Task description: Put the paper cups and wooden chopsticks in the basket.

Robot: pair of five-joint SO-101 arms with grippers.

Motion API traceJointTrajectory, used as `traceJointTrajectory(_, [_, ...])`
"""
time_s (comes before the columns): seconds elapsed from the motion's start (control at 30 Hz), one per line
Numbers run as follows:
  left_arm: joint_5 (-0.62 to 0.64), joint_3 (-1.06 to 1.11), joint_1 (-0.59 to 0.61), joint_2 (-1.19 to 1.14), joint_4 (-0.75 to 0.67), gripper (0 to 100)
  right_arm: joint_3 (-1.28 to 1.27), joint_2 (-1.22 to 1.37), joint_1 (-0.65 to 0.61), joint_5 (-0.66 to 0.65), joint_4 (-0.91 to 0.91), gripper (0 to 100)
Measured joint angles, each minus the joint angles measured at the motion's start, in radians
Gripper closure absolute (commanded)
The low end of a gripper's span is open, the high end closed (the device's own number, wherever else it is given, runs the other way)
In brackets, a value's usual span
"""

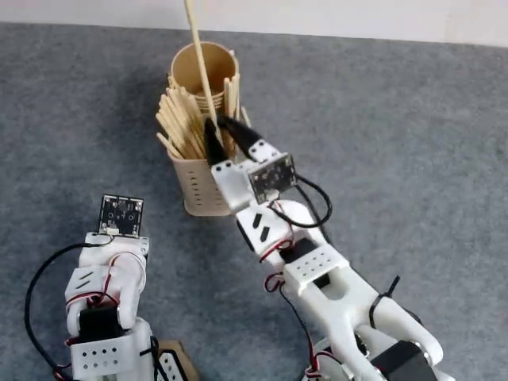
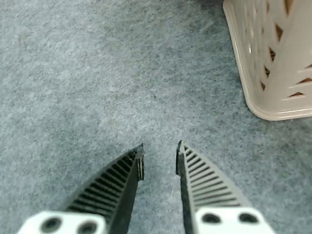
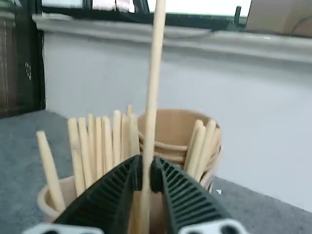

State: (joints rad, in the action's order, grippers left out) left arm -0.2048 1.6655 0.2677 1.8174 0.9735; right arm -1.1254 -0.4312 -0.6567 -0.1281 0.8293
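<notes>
The right tool is clamped on one wooden chopstick, standing upright over the basket. The stick is thin, pale and smooth. I think it is light, stiff and slippery, best pinched low. Paper cups sit in the basket. The left tool has its tips apart, over the surface.

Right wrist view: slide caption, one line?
Right gripper grips one upright chopstick above the basket of chopsticks and cups.
</notes>
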Motion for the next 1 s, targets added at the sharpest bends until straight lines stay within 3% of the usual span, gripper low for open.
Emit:
traceJointTrajectory(0.27, [0.000, 0.006, 0.000, 0.000, 0.000, 87, -0.003, -0.006, 0.002, 0.000, -0.006, 84.5])
traceJointTrajectory(0.37, [0.000, 0.006, 0.000, 0.000, 0.000, 87, 0.025, -0.097, 0.002, 0.003, -0.120, 87.0])
traceJointTrajectory(0.47, [0.000, 0.006, 0.000, 0.000, 0.000, 87, 0.098, -0.249, 0.002, 0.104, -0.379, 87.1])
traceJointTrajectory(0.6, [0.000, 0.006, 0.000, 0.000, 0.000, 87, 0.267, -0.397, 0.026, 0.310, -0.907, 87.0])
traceJointTrajectory(0.77, [0.000, 0.006, 0.000, 0.000, 0.000, 87, 0.470, -0.350, 0.124, 0.361, -1.562, 87.0])
traceJointTrajectory(0.87, [0.000, 0.006, 0.000, 0.000, 0.000, 87, 0.494, -0.249, 0.170, 0.330, -1.754, 87.0])
traceJointTrajectory(1.0, [0.000, 0.006, 0.000, 0.000, 0.000, 87, 0.500, -0.097, 0.180, 0.259, -1.811, 87.0])
